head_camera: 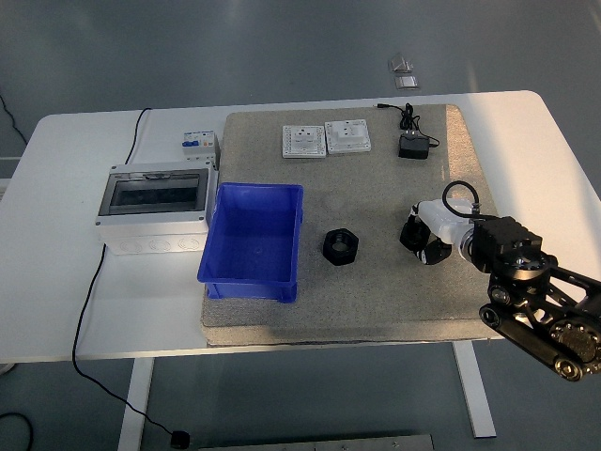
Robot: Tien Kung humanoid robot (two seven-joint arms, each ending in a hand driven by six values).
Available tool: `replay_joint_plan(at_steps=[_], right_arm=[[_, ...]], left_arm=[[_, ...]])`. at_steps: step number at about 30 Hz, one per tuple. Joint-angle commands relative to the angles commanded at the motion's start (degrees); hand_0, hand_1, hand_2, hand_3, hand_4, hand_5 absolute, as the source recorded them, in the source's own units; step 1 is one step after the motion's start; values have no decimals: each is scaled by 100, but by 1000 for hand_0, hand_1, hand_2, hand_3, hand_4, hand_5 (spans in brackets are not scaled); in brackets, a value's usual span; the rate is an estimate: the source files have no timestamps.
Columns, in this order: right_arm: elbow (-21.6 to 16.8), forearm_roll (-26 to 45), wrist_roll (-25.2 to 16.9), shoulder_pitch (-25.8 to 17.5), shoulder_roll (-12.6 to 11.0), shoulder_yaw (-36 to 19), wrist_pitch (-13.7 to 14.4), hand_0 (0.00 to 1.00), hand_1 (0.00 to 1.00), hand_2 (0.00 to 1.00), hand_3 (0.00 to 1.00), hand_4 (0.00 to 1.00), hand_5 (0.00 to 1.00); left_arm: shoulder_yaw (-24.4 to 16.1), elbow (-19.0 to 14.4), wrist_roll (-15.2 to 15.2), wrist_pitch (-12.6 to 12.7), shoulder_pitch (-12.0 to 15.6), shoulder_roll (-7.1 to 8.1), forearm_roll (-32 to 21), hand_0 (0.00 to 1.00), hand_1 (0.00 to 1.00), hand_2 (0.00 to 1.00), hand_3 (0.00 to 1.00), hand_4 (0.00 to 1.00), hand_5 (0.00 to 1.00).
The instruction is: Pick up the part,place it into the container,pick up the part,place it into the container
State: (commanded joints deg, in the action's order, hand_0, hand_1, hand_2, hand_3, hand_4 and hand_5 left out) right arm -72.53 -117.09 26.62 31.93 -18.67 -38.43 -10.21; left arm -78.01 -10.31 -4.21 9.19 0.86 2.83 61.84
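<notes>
A black hexagonal part [341,246] lies on the grey mat [376,301], just right of the blue container [254,240], which looks empty. My right hand [424,241] comes in from the lower right and hovers low over the mat, a short way right of the part and apart from it. Its fingers [414,233] are closed around a second black hexagonal part. The left arm is out of view.
A grey electrical box with a clear lid [155,207] stands left of the container, with a small breaker [197,145] behind it. Two white socket panels [326,139] and a black power adapter [413,144] lie at the mat's far edge.
</notes>
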Motion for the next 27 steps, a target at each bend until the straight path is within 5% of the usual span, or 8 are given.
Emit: replay_joint_plan(at_steps=[10,17,27], right_arm=[[9,104,-283,13,-16,-64,271,349,337,548,595,195,2],[-41,813,-813,140,3,-97,936,341,330,538,578,201,2],[-327,1180,-2079,876,567,717,2228,350,340,537,576,206,2]], left_arm=[[-8,0,2,-1,-1,1,14,717,708,715,771,796,765],[-18,0,12,3,-1,0,15,717,707,716,770,798,770],[-48,0,21,7,-17,-20,61,717,707,715,770,798,769]])
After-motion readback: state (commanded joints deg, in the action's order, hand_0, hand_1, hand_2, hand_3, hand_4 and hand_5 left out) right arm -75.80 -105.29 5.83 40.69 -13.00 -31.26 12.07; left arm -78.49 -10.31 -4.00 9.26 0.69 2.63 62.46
